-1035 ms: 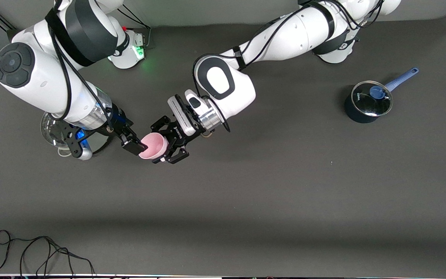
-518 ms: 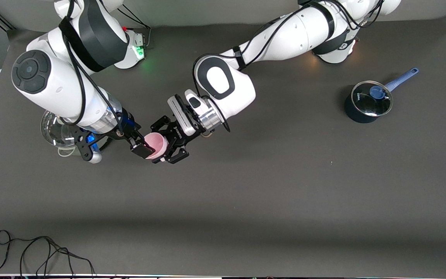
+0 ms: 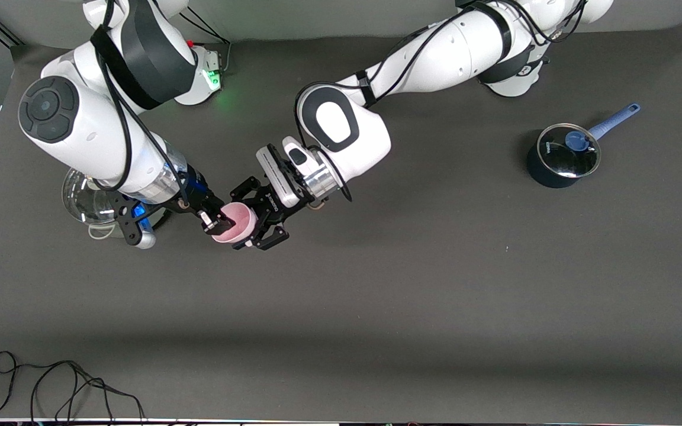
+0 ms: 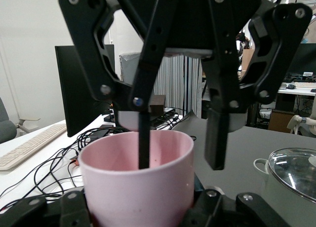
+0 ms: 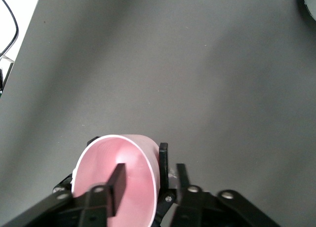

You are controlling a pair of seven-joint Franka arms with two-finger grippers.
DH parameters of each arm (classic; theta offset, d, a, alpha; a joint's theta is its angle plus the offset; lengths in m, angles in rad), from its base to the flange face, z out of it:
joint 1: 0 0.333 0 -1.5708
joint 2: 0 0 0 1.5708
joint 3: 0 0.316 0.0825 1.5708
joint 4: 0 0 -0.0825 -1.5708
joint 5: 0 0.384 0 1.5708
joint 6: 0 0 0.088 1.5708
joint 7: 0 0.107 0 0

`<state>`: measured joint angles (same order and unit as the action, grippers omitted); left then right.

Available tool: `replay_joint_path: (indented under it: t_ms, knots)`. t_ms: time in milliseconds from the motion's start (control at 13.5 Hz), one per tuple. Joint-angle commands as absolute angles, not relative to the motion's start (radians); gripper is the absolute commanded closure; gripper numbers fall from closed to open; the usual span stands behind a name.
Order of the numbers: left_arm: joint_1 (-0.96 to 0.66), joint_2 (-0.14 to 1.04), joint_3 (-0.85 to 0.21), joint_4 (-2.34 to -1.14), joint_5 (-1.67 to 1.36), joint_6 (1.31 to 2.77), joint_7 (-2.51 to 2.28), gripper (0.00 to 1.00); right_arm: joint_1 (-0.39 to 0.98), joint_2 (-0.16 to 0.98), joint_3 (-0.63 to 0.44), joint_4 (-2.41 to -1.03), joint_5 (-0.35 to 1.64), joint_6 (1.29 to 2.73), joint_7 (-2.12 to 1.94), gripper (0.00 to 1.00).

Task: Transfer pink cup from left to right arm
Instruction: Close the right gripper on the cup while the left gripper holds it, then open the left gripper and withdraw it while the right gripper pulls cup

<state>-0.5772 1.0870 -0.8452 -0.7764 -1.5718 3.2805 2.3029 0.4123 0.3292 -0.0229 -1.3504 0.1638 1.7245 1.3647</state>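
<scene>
The left gripper (image 3: 250,228) is clamped on the pink cup (image 3: 235,222), held in the air over the table (image 3: 376,307). At the cup's nine o'clock, the right gripper (image 3: 215,223) has one finger (image 4: 143,138) inside the rim and one outside, not yet pinched together. A lidded saucepan (image 3: 563,157) sits toward the left arm's end.

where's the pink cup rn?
Front view: the pink cup is held above the table between both grippers, the left gripper shut on its body, one of the right gripper's fingers inside its rim.
</scene>
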Motion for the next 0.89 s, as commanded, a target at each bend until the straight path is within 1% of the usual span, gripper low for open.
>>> replay_joint_path:
  t_ms: [0, 74, 148, 370, 444, 518, 592, 813]
  knots:
    - [-0.595, 1.074, -0.827, -0.765, -1.578, 3.301, 2.286, 1.00, 0.420, 0.324, -0.031, -1.347, 0.180, 1.723, 1.381, 0.84]
    - [-0.595, 1.074, -0.827, -0.765, -1.578, 3.301, 2.286, 1.00, 0.422, 0.324, -0.031, -1.347, 0.176, 1.723, 1.384, 0.94]
    - [-0.594, 1.072, -0.827, -0.765, -1.578, 3.301, 2.286, 1.00, 0.422, 0.324, -0.031, -1.347, 0.176, 1.723, 1.379, 1.00]
    - [-0.594, 1.072, -0.825, -0.765, -1.578, 3.301, 2.286, 1.00, 0.420, 0.324, -0.031, -1.342, 0.172, 1.723, 1.379, 1.00]
    - [-0.594, 1.066, -0.819, -0.765, -1.571, 3.301, 2.286, 0.95, 0.420, 0.324, -0.031, -1.339, 0.170, 1.723, 1.376, 1.00]
    - [-0.594, 1.059, -0.783, -0.768, -1.536, 3.297, 2.286, 0.17, 0.420, 0.324, -0.031, -1.335, 0.163, 1.724, 1.377, 1.00]
    - [-0.594, 1.054, -0.775, -0.772, -1.523, 3.295, 2.280, 0.00, 0.419, 0.325, -0.031, -1.324, 0.141, 1.724, 1.376, 1.00]
    - [-0.581, 1.034, -0.762, -0.782, -1.514, 3.293, 2.279, 0.00, 0.413, 0.325, -0.035, -1.315, 0.091, 1.727, 1.365, 1.00]
